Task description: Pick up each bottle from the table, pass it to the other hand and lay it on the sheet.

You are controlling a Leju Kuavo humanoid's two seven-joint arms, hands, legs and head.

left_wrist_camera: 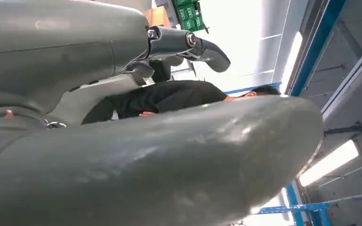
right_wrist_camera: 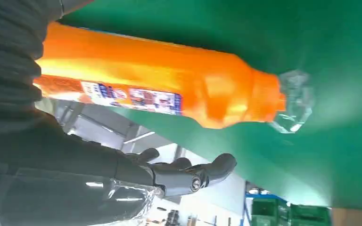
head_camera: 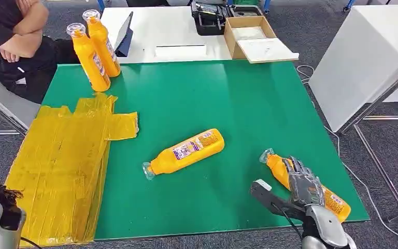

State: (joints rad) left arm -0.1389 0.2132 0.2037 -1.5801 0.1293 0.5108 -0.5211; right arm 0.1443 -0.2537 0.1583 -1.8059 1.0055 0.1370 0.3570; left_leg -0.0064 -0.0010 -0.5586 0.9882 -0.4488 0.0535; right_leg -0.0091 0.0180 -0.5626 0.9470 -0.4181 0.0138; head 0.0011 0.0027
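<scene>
The right hand (head_camera: 303, 181) moves with fingers spread over a lying orange bottle (head_camera: 331, 199) at the green desk's (head_camera: 238, 104) near right corner, not gripping it, while the left hand's (left_wrist_camera: 188, 44) state is unclear

- The left hand (left_wrist_camera: 136, 155) looms close, its thick grey thumb bulking large.
- Its darker fingers (left_wrist_camera: 188, 44) curl, holding nothing.
- Beyond, a person in black (left_wrist_camera: 169, 96).
- Ceiling lights (left_wrist_camera: 330, 162) glow.

A seated person (head_camera: 15, 41) in black, arms folded, is beside the tabletop's far corner. An open cardboard box (head_camera: 249, 35), a tablet (head_camera: 124, 33) and a black case (head_camera: 210, 18) rest on the white table (head_camera: 181, 52) behind.
</scene>
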